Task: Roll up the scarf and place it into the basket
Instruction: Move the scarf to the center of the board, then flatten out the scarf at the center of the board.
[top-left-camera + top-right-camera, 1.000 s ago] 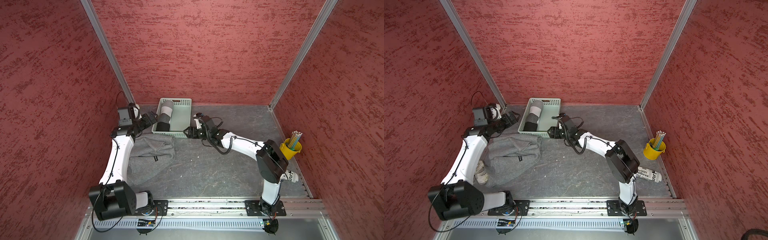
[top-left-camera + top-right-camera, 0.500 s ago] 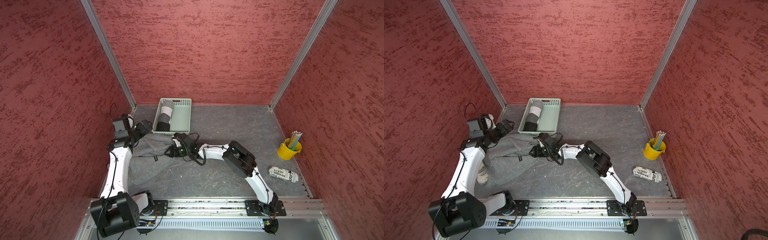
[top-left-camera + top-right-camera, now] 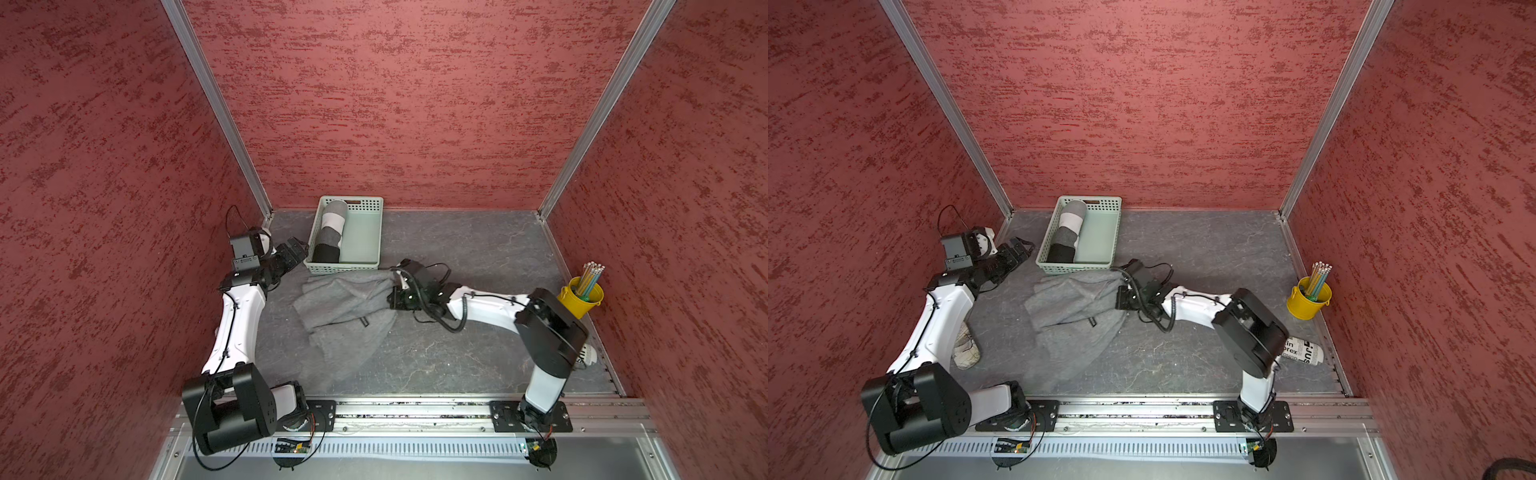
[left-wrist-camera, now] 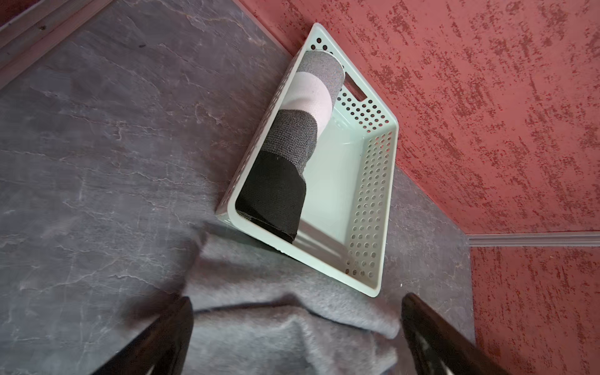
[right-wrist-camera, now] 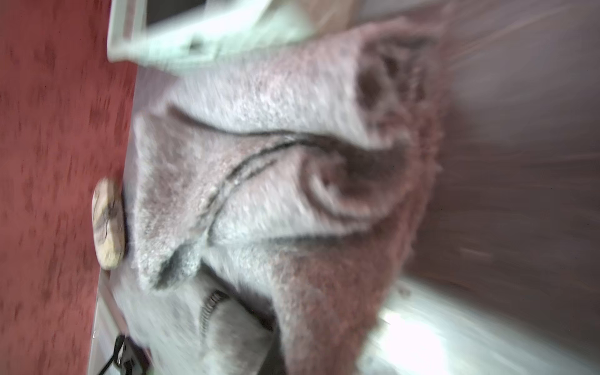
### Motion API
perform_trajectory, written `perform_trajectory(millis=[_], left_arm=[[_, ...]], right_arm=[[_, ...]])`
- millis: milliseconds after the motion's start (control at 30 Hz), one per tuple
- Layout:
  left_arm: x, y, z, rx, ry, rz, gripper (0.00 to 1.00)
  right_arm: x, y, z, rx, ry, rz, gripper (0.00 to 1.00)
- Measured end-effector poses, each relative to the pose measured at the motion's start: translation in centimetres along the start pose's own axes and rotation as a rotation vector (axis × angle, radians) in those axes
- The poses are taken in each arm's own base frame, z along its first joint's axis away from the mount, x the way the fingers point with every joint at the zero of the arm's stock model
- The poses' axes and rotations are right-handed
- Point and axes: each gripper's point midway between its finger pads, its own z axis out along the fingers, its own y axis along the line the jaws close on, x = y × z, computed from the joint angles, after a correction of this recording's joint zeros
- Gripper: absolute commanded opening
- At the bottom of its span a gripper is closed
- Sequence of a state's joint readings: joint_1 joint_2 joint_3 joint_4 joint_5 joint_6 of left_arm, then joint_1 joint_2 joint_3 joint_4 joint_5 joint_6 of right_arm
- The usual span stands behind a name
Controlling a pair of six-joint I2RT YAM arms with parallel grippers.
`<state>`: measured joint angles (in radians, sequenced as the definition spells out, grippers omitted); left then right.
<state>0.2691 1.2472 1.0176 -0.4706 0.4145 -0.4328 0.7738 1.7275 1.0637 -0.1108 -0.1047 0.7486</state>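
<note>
Grey fuzzy scarf (image 3: 345, 307) lies crumpled on the floor (image 3: 457, 257), touching the perforated mint basket (image 3: 345, 269); a banded knit roll (image 3: 330, 232) lies inside; right gripper (image 3: 392, 296) pinches the scarf's edge; left gripper (image 3: 298, 248) gapes wide.

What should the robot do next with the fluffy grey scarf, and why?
Probably lower the left gripper and pinch the free corner of the grey scarf. It lies crumpled and unrolled in front of the basket. The right gripper is shut on one edge, and the left one hangs open near the other.
</note>
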Motion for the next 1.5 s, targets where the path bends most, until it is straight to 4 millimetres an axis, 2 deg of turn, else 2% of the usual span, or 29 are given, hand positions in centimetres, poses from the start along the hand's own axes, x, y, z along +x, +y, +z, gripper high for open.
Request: perform_trajectory(millis=[133, 267, 333, 400, 500, 567, 633, 733, 867, 967, 1067, 1167, 1233, 1333, 1500], left_arm=[[-0.1, -1.5, 0.1, 0.027, 0.002, 0.033, 1.0], [1.3, -3.5, 0.8, 0.065, 0.033, 0.1, 1.0], [2.4, -4.7, 1.4, 0.086, 0.063, 0.144, 0.97], [4.2, -6.1, 2.4, 0.107, 0.105, 0.208, 0.93], [7.8, -8.0, 3.9, 0.14, 0.182, 0.319, 0.85], [10.8, -8.8, 4.8, 0.16, 0.245, 0.395, 0.8], [14.1, -9.4, 5.5, 0.185, 0.315, 0.473, 0.77], [18.9, -10.3, 6.6, 0.229, 0.409, 0.587, 0.75], [24.4, -11.5, 8.4, 0.287, 0.505, 0.726, 0.74], [26.7, -12.2, 10.8, 0.294, 0.546, 0.775, 0.74], [26.4, -13.9, 13.8, 0.284, 0.53, 0.789, 0.74], [24.6, -17.3, 16.6, 0.297, 0.465, 0.802, 0.73], [23.4, -19.5, 17.7, 0.321, 0.42, 0.816, 0.73], [23.0, -21.7, 18.3, 0.367, 0.397, 0.847, 0.74], [25.2, -22.4, 17.7, 0.46, 0.46, 0.905, 0.75]], right_arm=[[-4.0, -5.2, -5.0, 0.176, -0.124, 0.011, 0.0], [-6.5, -11.9, -8.0, 0.38, -0.172, 0.012, 0.0], [-7.7, -15.7, -9.1, 0.481, -0.178, 0.018, 0.27], [-8.9, -19.2, -10.0, 0.566, -0.172, 0.022, 0.39], [-10.5, -21.7, -10.7, 0.638, -0.162, 0.009, 0.56], [-11.1, -21.6, -11.0, 0.651, -0.163, -0.012, 0.62], [-11.4, -21.2, -11.6, 0.651, -0.176, -0.019, 0.63], [-10.6, -20.6, -13.2, 0.639, -0.201, 0.008, 0.64], [-6.7, -20.6, -15.8, 0.593, -0.235, 0.107, 0.64], [-2.6, -21.3, -16.3, 0.552, -0.225, 0.204, 0.64], [1.6, -22.4, -15.7, 0.527, -0.182, 0.301, 0.66], [5.3, -22.7, -14.8, 0.508, -0.128, 0.368, 0.67], [6.7, -22.3, -14.3, 0.484, -0.112, 0.397, 0.68], [7.5, -21.3, -13.6, 0.417, -0.125, 0.448, 0.69], [7.6, -20.7, -12.6, 0.35, -0.162, 0.523, 0.72]])
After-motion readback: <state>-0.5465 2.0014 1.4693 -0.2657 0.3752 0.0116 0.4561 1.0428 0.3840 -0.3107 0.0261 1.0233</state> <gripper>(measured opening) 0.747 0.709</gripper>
